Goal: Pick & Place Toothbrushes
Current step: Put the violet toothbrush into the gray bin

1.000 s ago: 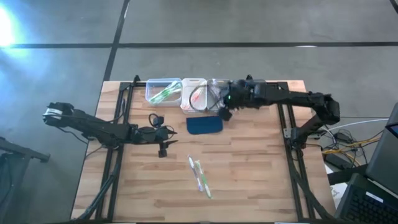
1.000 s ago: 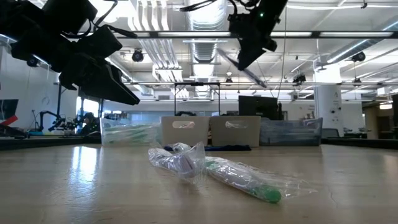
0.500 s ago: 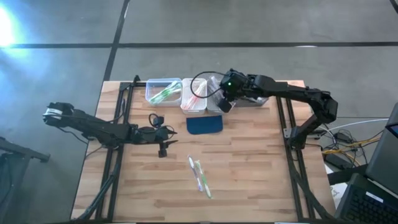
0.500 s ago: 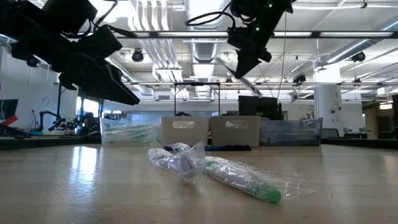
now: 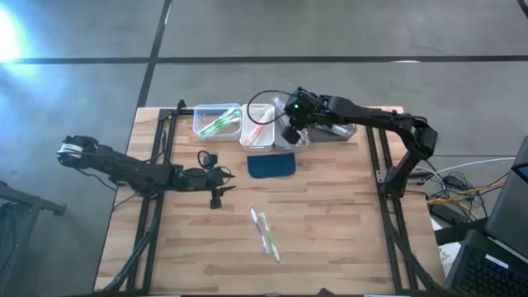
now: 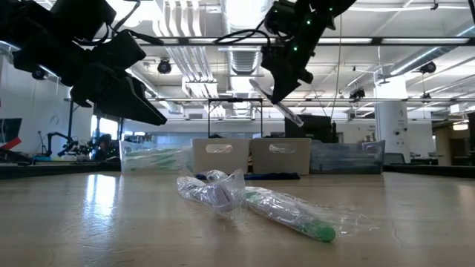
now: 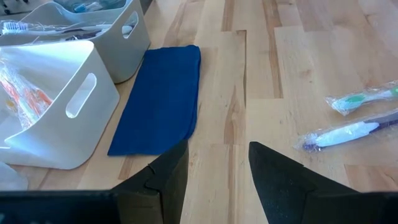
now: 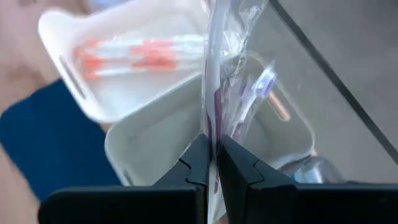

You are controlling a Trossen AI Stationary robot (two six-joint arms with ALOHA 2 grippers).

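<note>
The right gripper (image 8: 210,163) clenches a wrapped toothbrush (image 8: 239,93) (light, stiff, slippery film) above the bins; grip the handle's middle. The left gripper (image 7: 214,167) waits, fingers apart.

A dark blue pad (image 7: 160,102), white bins (image 7: 59,118), orange-accented toothbrushes (image 8: 127,55), and perhaps a purple one (image 8: 258,84).

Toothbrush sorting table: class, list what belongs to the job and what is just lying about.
Belongs to the job:
wrapped toothbrush pinched in right gripper
toothbrushes on table
bins
left gripper, waiting open

Lying about:
blue pad
</note>
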